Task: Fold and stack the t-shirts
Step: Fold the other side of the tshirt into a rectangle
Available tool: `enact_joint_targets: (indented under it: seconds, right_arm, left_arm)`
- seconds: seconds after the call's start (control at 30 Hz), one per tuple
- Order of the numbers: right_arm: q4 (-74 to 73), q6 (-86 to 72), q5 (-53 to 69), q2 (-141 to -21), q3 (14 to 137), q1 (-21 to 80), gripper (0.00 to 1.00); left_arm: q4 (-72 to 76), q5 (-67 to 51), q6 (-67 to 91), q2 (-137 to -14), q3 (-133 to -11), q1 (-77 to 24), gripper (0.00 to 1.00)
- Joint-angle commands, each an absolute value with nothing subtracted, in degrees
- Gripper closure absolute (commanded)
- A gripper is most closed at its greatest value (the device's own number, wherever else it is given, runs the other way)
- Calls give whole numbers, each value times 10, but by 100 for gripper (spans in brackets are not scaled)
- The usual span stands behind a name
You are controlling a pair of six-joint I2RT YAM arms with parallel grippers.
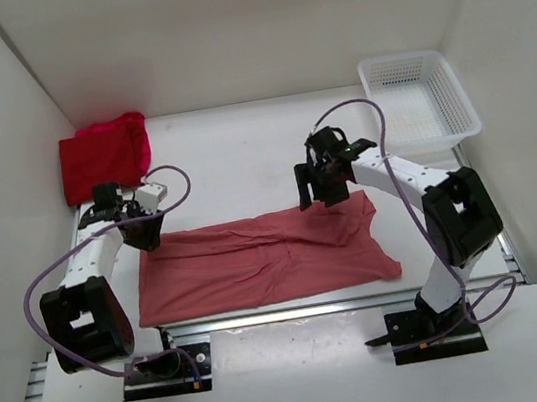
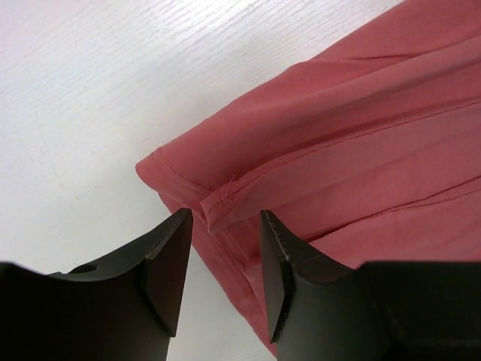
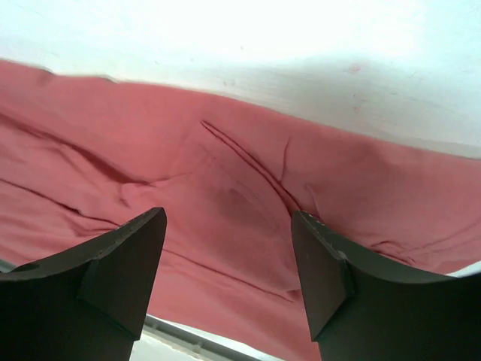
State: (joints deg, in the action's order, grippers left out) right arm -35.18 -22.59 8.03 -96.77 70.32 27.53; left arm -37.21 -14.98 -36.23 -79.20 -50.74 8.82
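White arm links (image 1: 401,176), black joints (image 1: 462,212), purple cables (image 1: 385,138) (looped), black gripper fingers (image 2: 169,263).

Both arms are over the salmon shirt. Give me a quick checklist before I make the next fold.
1. Left gripper open, nothing gripped, over the shirt's corner: ok.
2. Right gripper open, empty, above the cloth: ok.
3. Salmon shirt lying flat in a long band between the arms: ok.
4. Band smooth: not ok, creases run through it and its right end is uneven.
5. Red shirts in the far left corner neatly folded: cannot tell.
6. Basket apart from the salmon shirt: ok.
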Motion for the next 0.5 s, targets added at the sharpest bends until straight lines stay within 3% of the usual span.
enact_joint_targets:
  seconds: [0.0, 0.23, 0.3, 0.4, 0.47]
  right_arm:
    - [-418, -203, 66, -985, 720, 288, 32]
    - [-368, -207, 97, -969, 619, 279, 31]
    - [-366, -206, 110, -969, 615, 281, 35]
    - [-340, -199, 135, -953, 599, 295, 51]
    - [-317, -207, 155, -920, 580, 301, 67]
  left_arm:
    - [-347, -130, -352, -791, -496, 95, 48]
    - [-352, -126, -358, -806, -501, 117, 48]
    - [-352, -120, -358, -802, -502, 116, 48]
    - [-356, -121, -354, -805, -504, 118, 47]
    - [-355, -118, -354, -804, -506, 120, 48]
